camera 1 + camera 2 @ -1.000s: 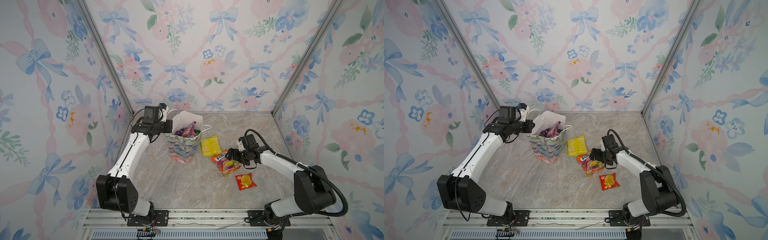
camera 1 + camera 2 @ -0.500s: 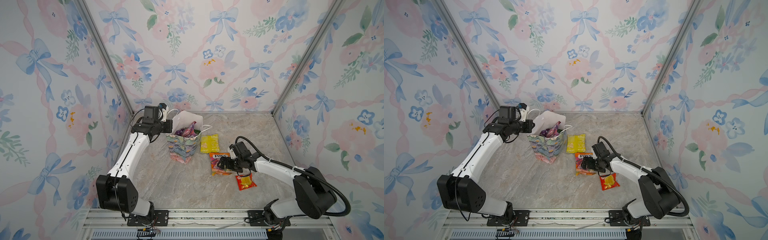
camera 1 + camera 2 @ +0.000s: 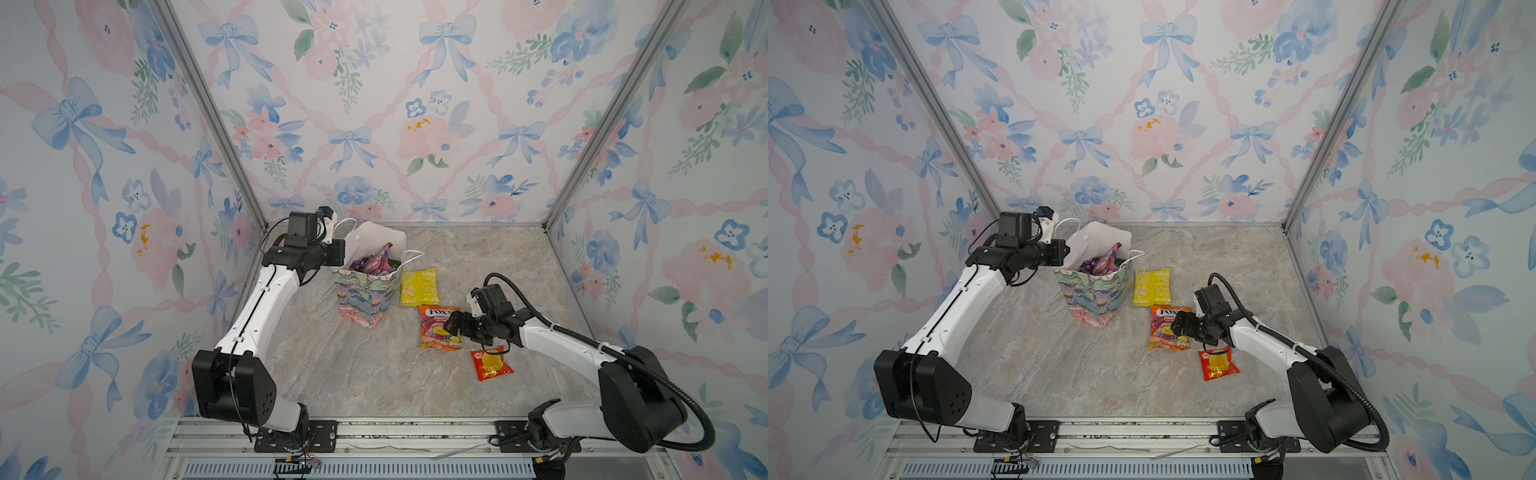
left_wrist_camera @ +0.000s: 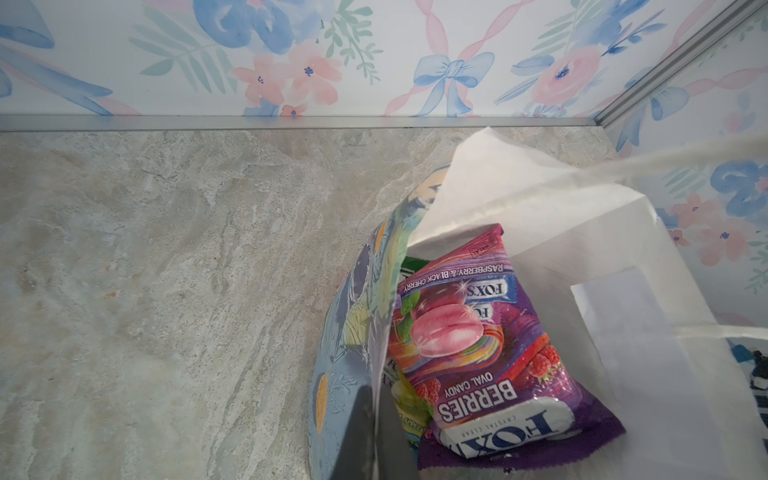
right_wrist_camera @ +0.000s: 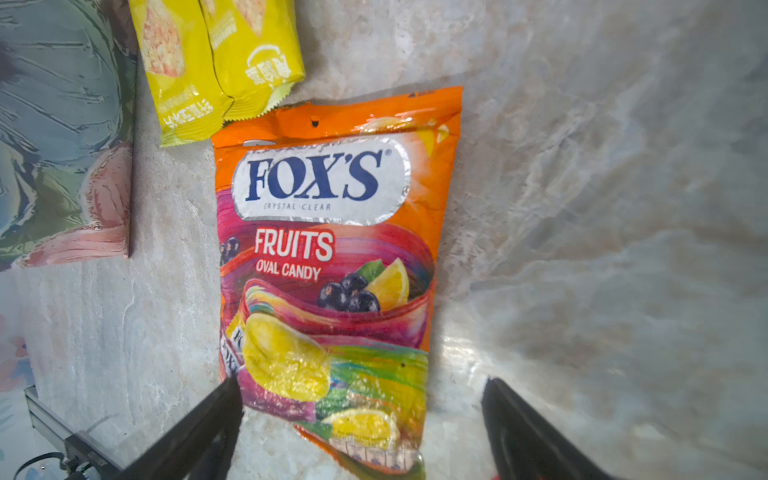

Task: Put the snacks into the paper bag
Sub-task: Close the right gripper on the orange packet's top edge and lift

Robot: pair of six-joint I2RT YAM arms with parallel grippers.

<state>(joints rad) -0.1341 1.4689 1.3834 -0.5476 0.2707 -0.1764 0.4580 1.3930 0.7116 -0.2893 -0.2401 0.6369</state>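
The paper bag (image 3: 365,295) (image 3: 1096,297) stands upright at the back left. My left gripper (image 3: 338,253) (image 4: 376,436) is shut on its printed side wall near the rim. Inside the bag, a purple FOX'S packet (image 4: 478,353) lies on top of a green one. An orange FOX'S packet (image 3: 438,328) (image 3: 1167,328) (image 5: 332,249) lies flat on the table. My right gripper (image 3: 451,326) (image 5: 361,386) is open low over its bottom end, one finger on each side. A yellow packet (image 3: 419,286) (image 5: 216,62) lies beside the bag. A red-yellow packet (image 3: 490,363) lies under the right wrist.
Floral walls with metal corner posts (image 3: 582,137) close in the marble table (image 3: 353,374) on three sides. An aluminium rail (image 3: 374,432) runs along the front edge. The bag's white cord handle (image 3: 411,254) droops toward the yellow packet.
My right gripper has moved forward and left, down to the orange packet's lower end. That packet has turned from slanted to straight and slid slightly left. The left arm has not moved.
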